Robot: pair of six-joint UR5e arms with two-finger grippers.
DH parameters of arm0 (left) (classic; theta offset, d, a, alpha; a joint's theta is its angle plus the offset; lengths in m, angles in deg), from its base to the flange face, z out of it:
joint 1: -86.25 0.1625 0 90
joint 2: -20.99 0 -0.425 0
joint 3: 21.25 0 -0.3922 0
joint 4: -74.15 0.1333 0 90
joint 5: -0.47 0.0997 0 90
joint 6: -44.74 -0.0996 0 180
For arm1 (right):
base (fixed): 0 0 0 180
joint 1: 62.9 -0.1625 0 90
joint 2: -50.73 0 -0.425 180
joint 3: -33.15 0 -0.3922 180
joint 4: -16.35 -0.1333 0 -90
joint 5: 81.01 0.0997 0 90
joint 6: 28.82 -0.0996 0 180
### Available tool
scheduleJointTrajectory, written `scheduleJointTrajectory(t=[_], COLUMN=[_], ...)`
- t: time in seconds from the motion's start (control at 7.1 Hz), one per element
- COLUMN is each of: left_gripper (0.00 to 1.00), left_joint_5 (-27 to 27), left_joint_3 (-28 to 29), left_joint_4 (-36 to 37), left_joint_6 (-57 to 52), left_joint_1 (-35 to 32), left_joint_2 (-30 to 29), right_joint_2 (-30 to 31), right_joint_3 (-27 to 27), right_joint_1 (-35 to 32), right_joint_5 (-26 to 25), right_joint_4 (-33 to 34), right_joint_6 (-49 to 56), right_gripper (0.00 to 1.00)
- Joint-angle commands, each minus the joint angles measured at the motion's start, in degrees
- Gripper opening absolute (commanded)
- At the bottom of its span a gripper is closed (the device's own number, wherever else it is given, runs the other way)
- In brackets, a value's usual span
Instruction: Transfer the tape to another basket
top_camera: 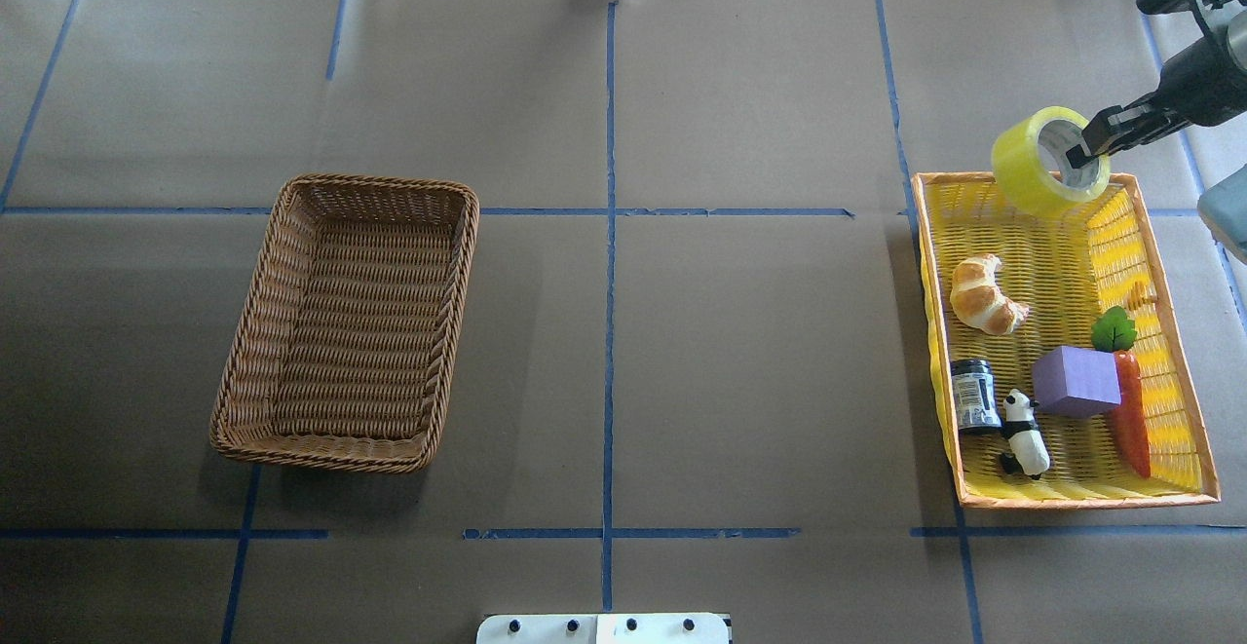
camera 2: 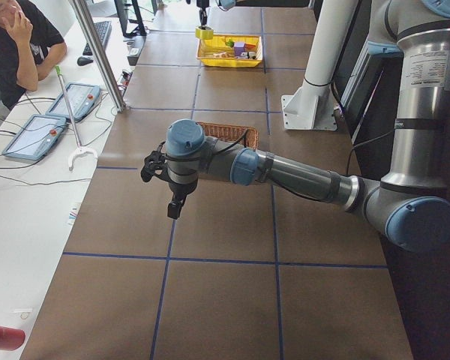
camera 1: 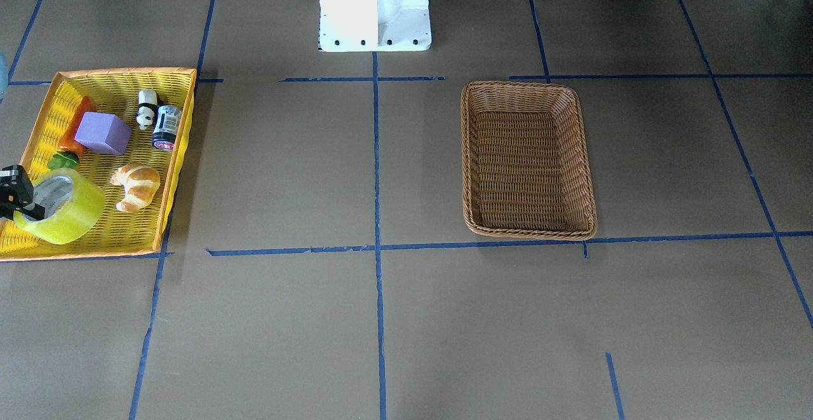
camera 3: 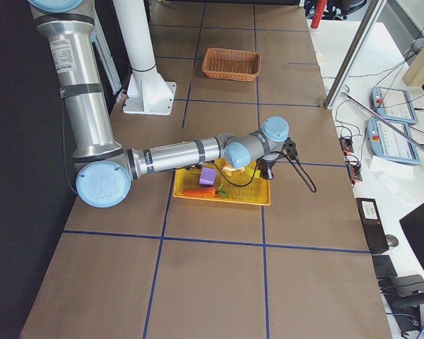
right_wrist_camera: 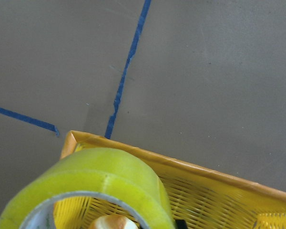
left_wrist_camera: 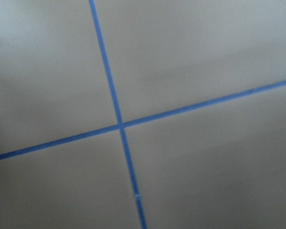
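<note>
Where the brown, matte desk (top_camera: 740, 361) begins at the left of the overhead view, the basket (top_camera: 263, 313) stands. It is a rectangular wicker shell with rounded corners, a tight brown weave and a braided rim. Thin blue lines (top_camera: 609, 332) rule the middle of the desk into squares. Well apart on the right stands a bright yellow mesh tray (top_camera: 1081, 501) with an orange rim and sloping walls. In it lie a glossy croissant (top_camera: 986, 295) and a small dark jar (top_camera: 972, 396), with a black-and-white panda (top_camera: 1025, 435) figure just beside the jar. Also in it are a matte purple block (top_camera: 1076, 381) and, just beside the block, an orange carrot (top_camera: 1132, 410) with a green leaf top.

The tape (top_camera: 1028, 171) hangs over the tray's far corner, on the side away from the robot, where it overlaps the orange rim. The right jaws pinch the roll's wall, and one black finger shows inside the core, against that wall. The roll sits at the fingertips, tilted, with its opening turned up and toward the arm. It is a wide, smooth ring of translucent yellow-green around a pale grey-white core.

The left arm (camera 2: 285, 169) stretches out over the desk near the basket and is seen only from the side. I cannot tell whether the left jaws are spread or pressed together.
</note>
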Motion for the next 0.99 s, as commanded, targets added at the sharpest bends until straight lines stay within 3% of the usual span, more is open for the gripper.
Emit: scheduleJointTrajectory(t=[0.0,0.42,0.7,0.85], left_gripper=[1.00,1.00,1.00,1.00], left_joint_5=[0.03,1.17,8.96,11.96], left_joint_3=[-1.20,-1.46,-3.03,-6.18], left_joint_4=[-13.04,-34.75,-47.60,-48.34], left_joint_6=[14.70,49.30,73.73,82.63], left_joint_1=[7.65,16.89,27.15,31.38], left_joint_2=[0.28,-0.24,-2.69,-4.01], right_joint_2=[-1.15,-1.16,-0.98,-0.29], right_joint_3=[3.62,3.89,4.07,3.98], right_joint_1=[2.81,8.87,10.90,11.52], right_joint_5=[-0.37,-5.19,-5.73,-5.64], right_joint_4=[-3.62,-23.38,-37.94,-45.68], right_joint_6=[-11.47,-36.59,-51.87,-57.86], right_gripper=[0.00,0.00,0.00,0.00])
